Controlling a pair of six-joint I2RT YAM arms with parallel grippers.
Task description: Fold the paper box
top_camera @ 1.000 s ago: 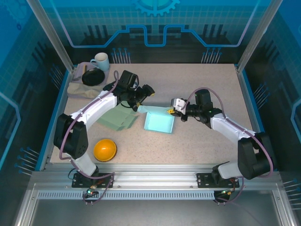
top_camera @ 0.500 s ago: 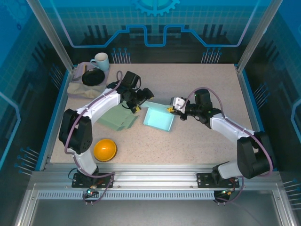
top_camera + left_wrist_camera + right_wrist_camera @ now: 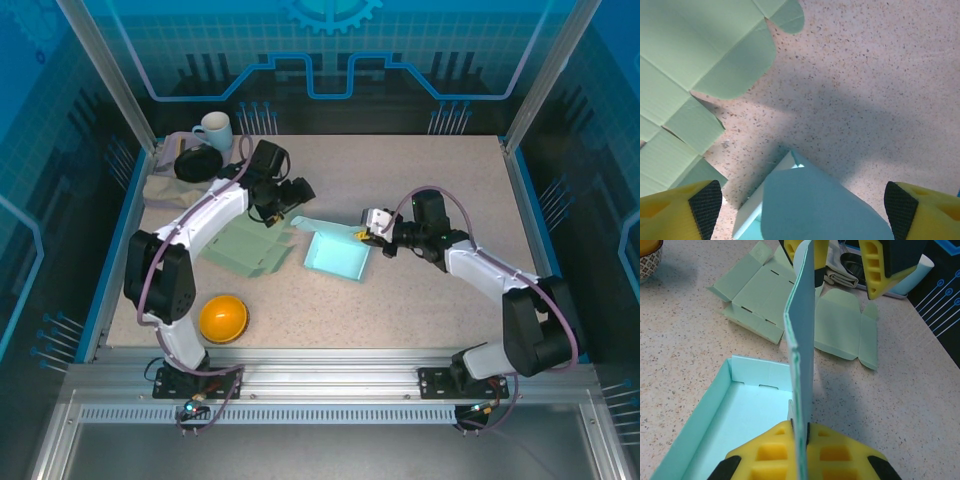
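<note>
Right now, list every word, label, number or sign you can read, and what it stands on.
None readable. The blue paper box, green cardboard sheets, mug, orange bowl and table carry no print.
The gear and lines on the back wall are pattern, not letters.

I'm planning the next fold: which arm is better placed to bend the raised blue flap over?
Probably left. The left fingers stand open at the free end of the flap, ready to bend it. The right fingers are shut on the flap, holding it upright over the box.
</note>
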